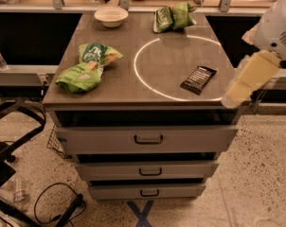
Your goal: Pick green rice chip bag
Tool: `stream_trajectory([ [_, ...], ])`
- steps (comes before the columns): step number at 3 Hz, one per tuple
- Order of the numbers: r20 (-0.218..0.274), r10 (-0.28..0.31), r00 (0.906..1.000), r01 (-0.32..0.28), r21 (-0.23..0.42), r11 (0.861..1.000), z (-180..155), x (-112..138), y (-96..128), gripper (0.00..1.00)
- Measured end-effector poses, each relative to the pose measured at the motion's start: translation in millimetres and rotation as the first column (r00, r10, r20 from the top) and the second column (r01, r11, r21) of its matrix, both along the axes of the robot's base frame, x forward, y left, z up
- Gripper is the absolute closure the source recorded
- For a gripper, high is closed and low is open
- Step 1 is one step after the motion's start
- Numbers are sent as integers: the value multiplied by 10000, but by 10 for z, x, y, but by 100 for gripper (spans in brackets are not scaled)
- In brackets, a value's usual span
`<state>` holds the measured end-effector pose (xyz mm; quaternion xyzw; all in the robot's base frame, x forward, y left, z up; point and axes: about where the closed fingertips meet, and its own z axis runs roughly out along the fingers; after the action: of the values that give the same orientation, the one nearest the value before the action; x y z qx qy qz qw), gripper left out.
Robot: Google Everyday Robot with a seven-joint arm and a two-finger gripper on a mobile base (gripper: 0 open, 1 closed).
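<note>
The green rice chip bag point(88, 66) lies on the left side of the grey cabinet top point(147, 86). It is wrinkly light green, with a darker green end bearing a white logo and a yellow-orange patch toward the back. Only part of my arm point(252, 77) shows: my open white and cream gripper at the right edge, over the cabinet's front right corner and far from the bag.
Two smaller, darker green packets point(174, 17) lie at the back right and a white bowl point(111, 16) at the back left. A flat black wrapper point(198, 79) lies inside a white light ring point(138, 74). Below are three drawers point(147, 139). A black chair point(10, 145) and cables point(58, 207) are at the left.
</note>
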<state>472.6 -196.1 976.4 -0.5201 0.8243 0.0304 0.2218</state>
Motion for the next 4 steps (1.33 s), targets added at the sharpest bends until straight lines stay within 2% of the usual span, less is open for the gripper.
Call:
stream_trajectory([
  [1,-94,-1558,9877,1557,1237,9800,-19,201,173,0],
  [2,167,-2734,9618,2665,1731,9481,77,416,452,0],
  [3,590,-3729,9260,3632,1304,9226,136,741,586,0],
  [4,542,-4457,8936,4353,1381,8896,149,806,581,0],
])
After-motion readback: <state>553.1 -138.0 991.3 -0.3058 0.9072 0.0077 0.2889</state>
